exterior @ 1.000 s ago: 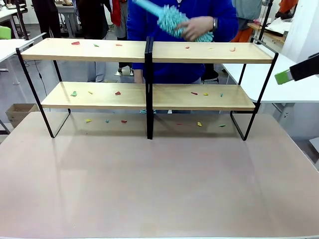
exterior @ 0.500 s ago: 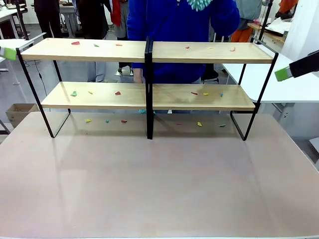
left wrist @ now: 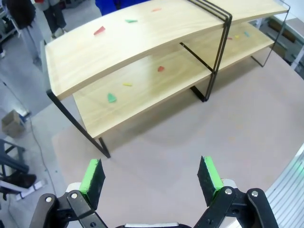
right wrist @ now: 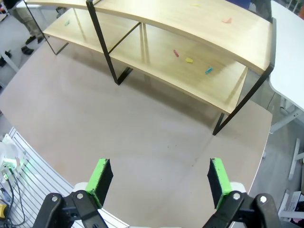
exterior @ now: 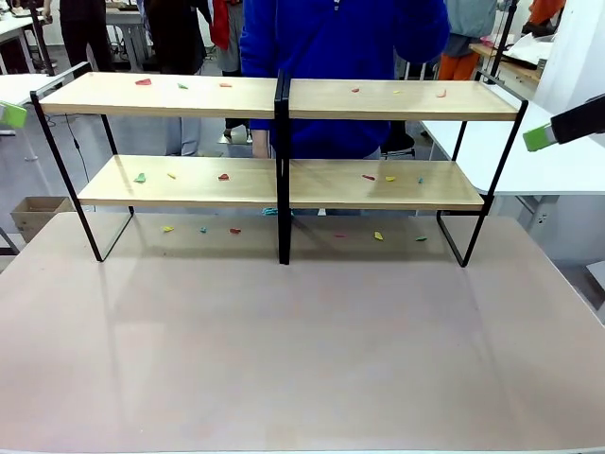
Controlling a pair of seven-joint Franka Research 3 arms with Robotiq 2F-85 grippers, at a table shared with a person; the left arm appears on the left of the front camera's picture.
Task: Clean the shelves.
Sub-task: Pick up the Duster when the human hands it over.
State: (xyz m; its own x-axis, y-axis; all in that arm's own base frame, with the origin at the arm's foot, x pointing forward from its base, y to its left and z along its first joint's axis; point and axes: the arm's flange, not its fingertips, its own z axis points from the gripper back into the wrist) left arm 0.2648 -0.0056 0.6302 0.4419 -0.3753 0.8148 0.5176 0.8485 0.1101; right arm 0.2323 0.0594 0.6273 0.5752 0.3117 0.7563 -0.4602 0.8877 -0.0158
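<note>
Left end effector point(left wrist: 151, 178) and right end effector point(right wrist: 159, 183) gape wide, empty; the shelves point(exterior: 189, 184) stand at twelve o'clock on the table point(exterior: 302, 359), probably rigid and light; brace by black frame point(exterior: 283, 170).

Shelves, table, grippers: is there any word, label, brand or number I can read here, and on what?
None legible. The shelves bear only small coloured scraps, no print; the table, the left gripper and the right gripper show no lettering.
</note>
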